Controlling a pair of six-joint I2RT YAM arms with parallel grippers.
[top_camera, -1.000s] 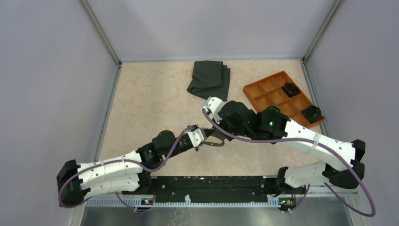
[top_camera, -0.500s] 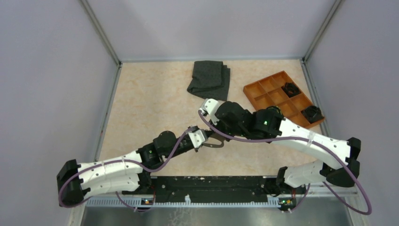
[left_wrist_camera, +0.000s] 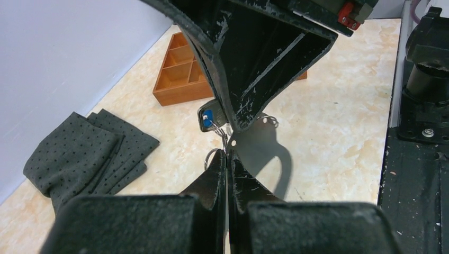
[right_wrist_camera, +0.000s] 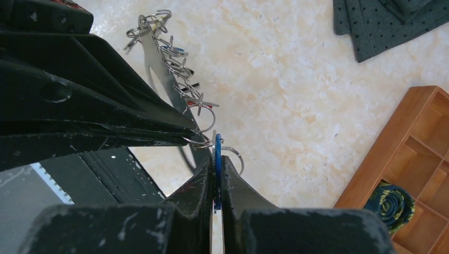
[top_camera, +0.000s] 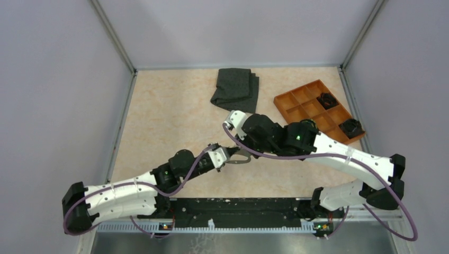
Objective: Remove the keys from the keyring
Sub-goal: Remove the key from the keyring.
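Note:
My two grippers meet above the middle of the table. The left gripper (left_wrist_camera: 227, 157) is shut on the small metal ring end of the keyring (left_wrist_camera: 265, 143), a pale grey curved band hanging over the table. The right gripper (right_wrist_camera: 216, 159) is shut on a blue-headed key (right_wrist_camera: 217, 151) that hangs on a ring right beside the left fingertips (right_wrist_camera: 174, 132). In the right wrist view the keyring (right_wrist_camera: 156, 63) runs away from me with several wire rings and small keys (right_wrist_camera: 191, 98) strung along it. From above, the band (top_camera: 242, 161) shows just under both wrists.
A folded dark grey cloth (top_camera: 235, 87) lies at the back centre. An orange compartment tray (top_camera: 304, 103) sits at the back right with black clumps (top_camera: 350, 127) in two of its cells. The arms' black base rail (top_camera: 238, 209) runs along the near edge.
The right arm has shifted a little to the left and the left arm's elbow has sunk slightly. Both grips are unchanged.

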